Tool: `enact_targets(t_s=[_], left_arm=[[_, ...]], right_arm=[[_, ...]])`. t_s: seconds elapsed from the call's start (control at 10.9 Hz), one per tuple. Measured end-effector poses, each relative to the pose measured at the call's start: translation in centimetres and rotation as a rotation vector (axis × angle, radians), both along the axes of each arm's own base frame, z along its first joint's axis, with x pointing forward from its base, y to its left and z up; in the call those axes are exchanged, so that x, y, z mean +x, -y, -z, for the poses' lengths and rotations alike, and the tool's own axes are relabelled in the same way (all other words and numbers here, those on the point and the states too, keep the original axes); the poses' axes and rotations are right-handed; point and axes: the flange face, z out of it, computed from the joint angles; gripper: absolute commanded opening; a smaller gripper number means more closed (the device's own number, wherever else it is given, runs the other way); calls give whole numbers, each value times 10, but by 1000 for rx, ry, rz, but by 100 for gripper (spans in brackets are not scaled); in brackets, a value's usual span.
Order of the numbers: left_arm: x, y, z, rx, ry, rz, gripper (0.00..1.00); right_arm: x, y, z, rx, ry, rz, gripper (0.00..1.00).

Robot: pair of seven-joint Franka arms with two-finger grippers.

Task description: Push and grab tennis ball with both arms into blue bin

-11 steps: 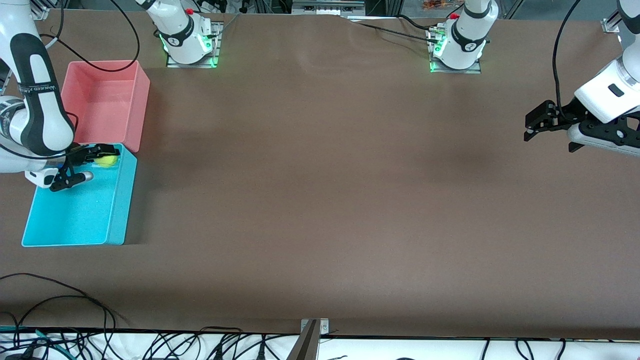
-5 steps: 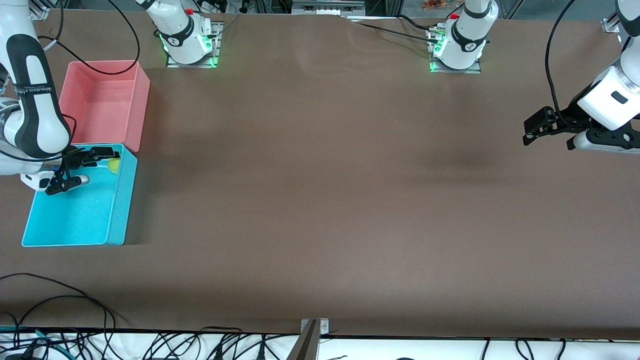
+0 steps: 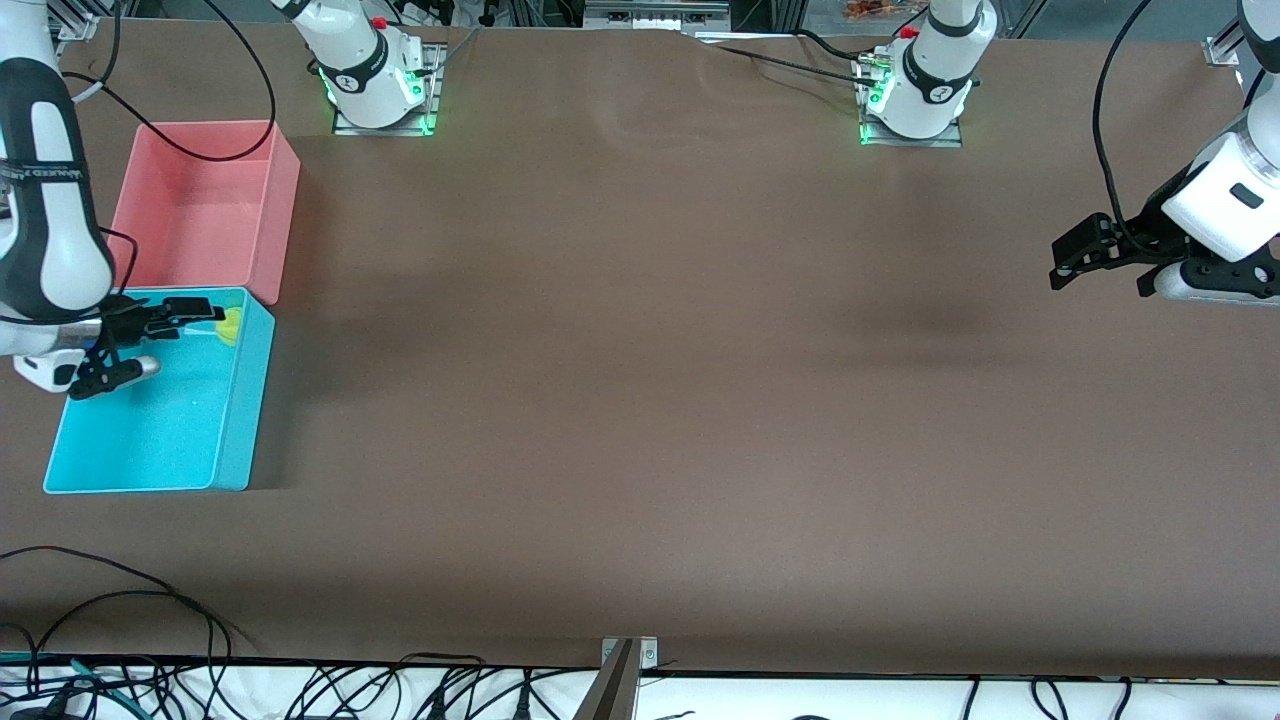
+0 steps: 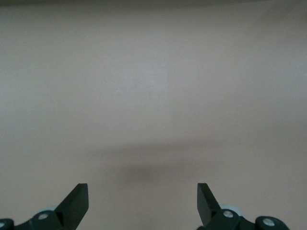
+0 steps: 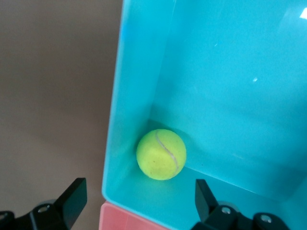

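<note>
The tennis ball (image 3: 230,325) lies inside the blue bin (image 3: 150,430), in the corner next to the pink bin. In the right wrist view the ball (image 5: 161,154) rests on the bin's floor against its wall (image 5: 139,72). My right gripper (image 3: 150,340) hangs over the blue bin, open and empty; in its own view (image 5: 139,196) the jaws stand wide apart above the ball. My left gripper (image 3: 1062,262) is open and empty in the air over bare table at the left arm's end; its own view (image 4: 142,196) shows only table.
A pink bin (image 3: 200,200) stands against the blue bin, farther from the front camera; its rim shows in the right wrist view (image 5: 124,218). Cables lie along the table's front edge (image 3: 120,600). The arm bases (image 3: 380,80) stand at the back.
My right gripper opened and let go of the tennis ball, which dropped into the blue bin's corner. The gripper then drew back toward the table's end. My left gripper stayed where it was.
</note>
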Motion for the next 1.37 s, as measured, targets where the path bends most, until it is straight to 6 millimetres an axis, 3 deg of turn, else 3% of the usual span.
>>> enact_targets(t_s=[0.18,0.37,0.73,1.19,1.37], left_arm=[[0,-2,-5,0,4,-3,100],[1,-2,-4,0,1,-2,100],[1,-3,-3,0,-7,-4,100],[1,-7,-3,0,-14,-11,100],[1,-6,-2,0,-23,-25,100]], right_arm=[[21,-15,-40,-16,0,20,100],[40,-48,-74,-72,-9,58,100],[67,-115,-120,-214,34,74,100],[80,-147,-170,-284,108,176,100],[80,-148,-196,-303,130,219,100]])
